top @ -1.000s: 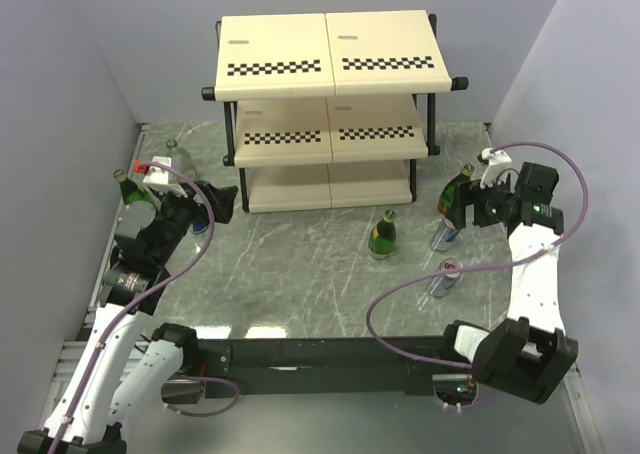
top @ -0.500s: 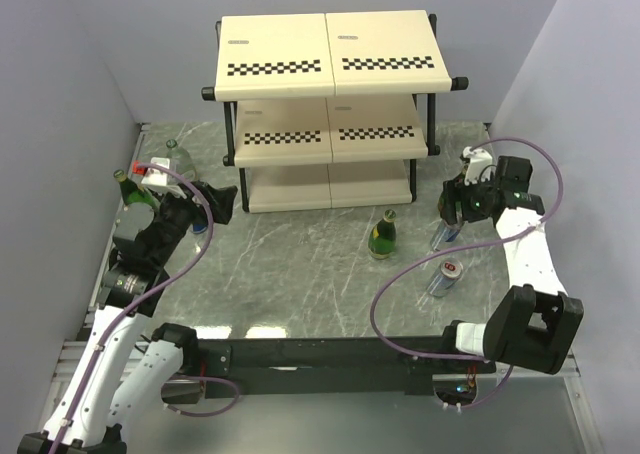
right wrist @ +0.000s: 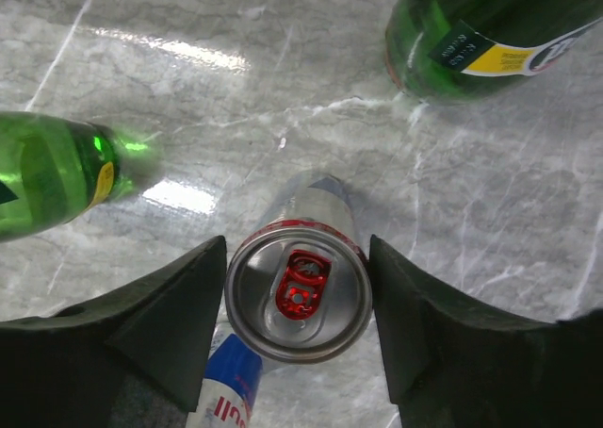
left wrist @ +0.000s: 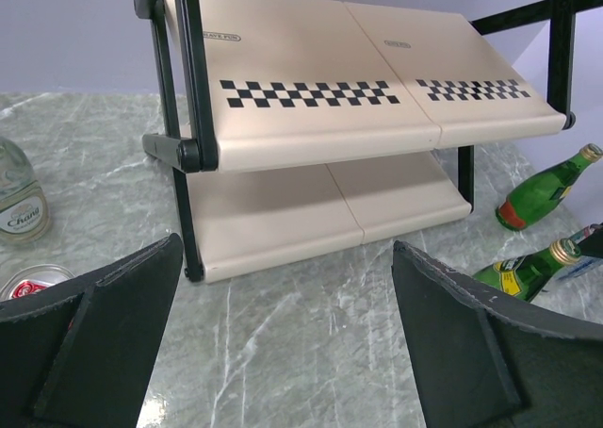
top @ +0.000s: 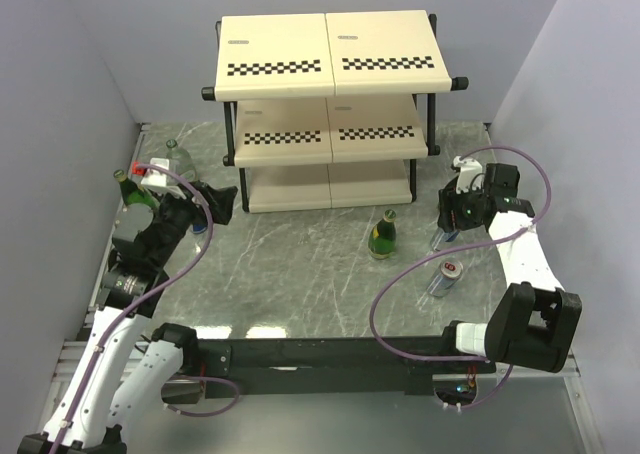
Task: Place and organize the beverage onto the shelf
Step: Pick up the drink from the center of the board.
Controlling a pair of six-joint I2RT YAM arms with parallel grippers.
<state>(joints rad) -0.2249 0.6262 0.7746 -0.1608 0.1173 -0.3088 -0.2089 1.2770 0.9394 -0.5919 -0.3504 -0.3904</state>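
Observation:
A silver can with a red tab [right wrist: 300,291] stands upright on the marble, and my right gripper [right wrist: 298,305] is closing on it, one black finger against each side. In the top view that gripper [top: 447,217] hangs over the can [top: 440,238] to the right of the shelf [top: 330,49]. A second blue and silver can [right wrist: 226,390] stands just beside it [top: 447,277]. Green bottles stand nearby [right wrist: 476,32] [right wrist: 42,183] [top: 382,236]. My left gripper [left wrist: 283,353] is open and holds nothing, facing the shelf [left wrist: 311,117] from the left [top: 215,206].
Near the left arm stand a clear bottle [left wrist: 17,202], a red-topped can [left wrist: 33,282] and a green bottle [top: 125,186]. Two green bottles [left wrist: 545,188] [left wrist: 523,270] show past the shelf's right leg. Grey walls close in on both sides.
My right gripper has moved left and down over the can, and its jaws are closing from wide open onto the can's sides. The left arm has not moved.

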